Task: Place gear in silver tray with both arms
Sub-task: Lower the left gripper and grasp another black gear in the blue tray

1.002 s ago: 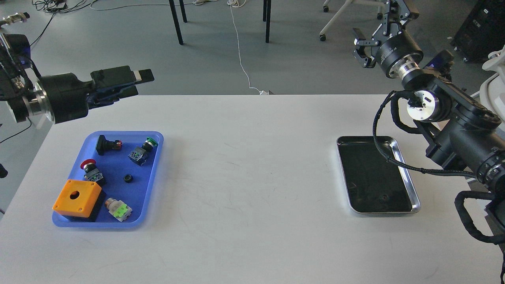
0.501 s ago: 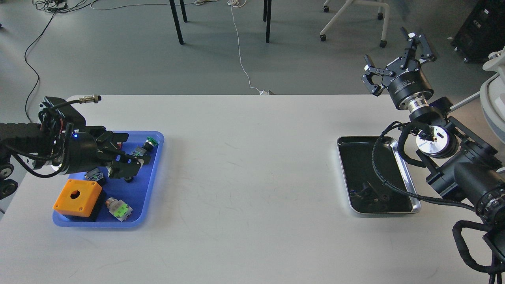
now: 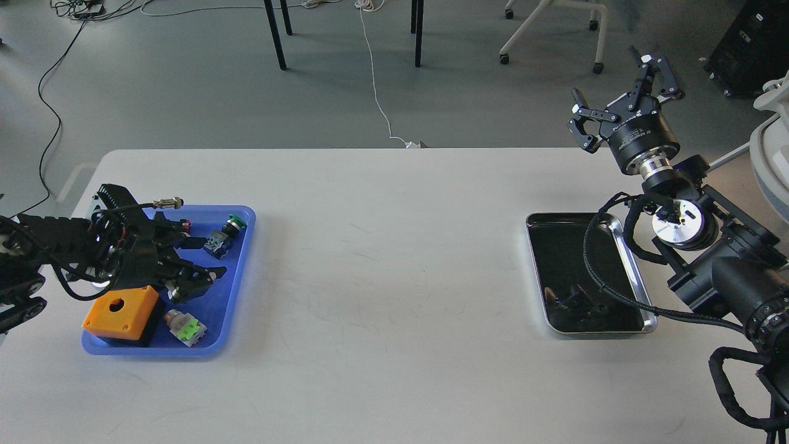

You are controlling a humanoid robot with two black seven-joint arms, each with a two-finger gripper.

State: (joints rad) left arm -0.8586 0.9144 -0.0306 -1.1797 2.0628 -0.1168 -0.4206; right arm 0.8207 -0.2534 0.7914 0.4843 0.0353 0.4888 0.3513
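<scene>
Reaching into the blue tray [image 3: 237,290] with left gripper [image 3: 196,271], fingers apart; gear hidden beneath it, can't confirm position. Silver tray [image 3: 641,290] sits far right, long axis front-to-back. Right gripper [image 3: 622,92], fingers spread, hangs above its far end, the nearer arm for placement.

Grey floor [image 3: 185,92] past the counter's far edge, cables [image 3: 376,80] snaking across it, black table legs [image 3: 275,34], a white chair base [image 3: 548,28].

Left tool [image 3: 188,271] reaches low, prongs spread; right tool [image 3: 622,102] raised, prongs spread.
</scene>
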